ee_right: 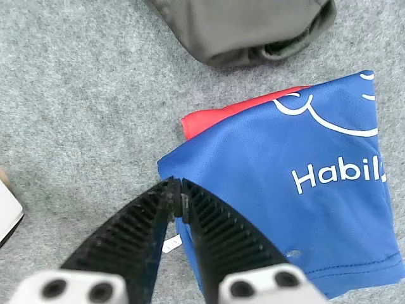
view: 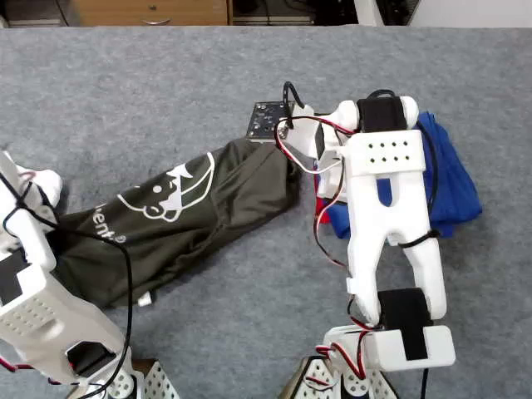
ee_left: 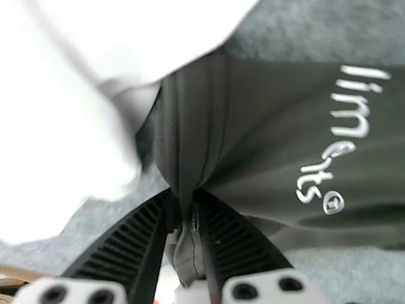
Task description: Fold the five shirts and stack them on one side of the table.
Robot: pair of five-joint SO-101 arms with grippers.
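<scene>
Olive shirt (view: 191, 208) pinched by the left hand (ee_left: 186, 202); blue shirt (view: 453, 183) half hidden at 3 o'clock.

High view: the right arm (view: 386, 208) covers much of the blue shirt; the olive shirt, white-printed and bunched, stretches across the grey desk (view: 125, 91) from 8 o'clock to the centre. Left wrist view: the black ribbed fingers are clamped on a ridge of olive cloth. Right wrist view: the right hand (ee_right: 178, 190) is closed at the blue shirt's edge, though whether it has caught cloth is unclear. A red shirt (ee_right: 221, 114) peeks from beneath.
</scene>
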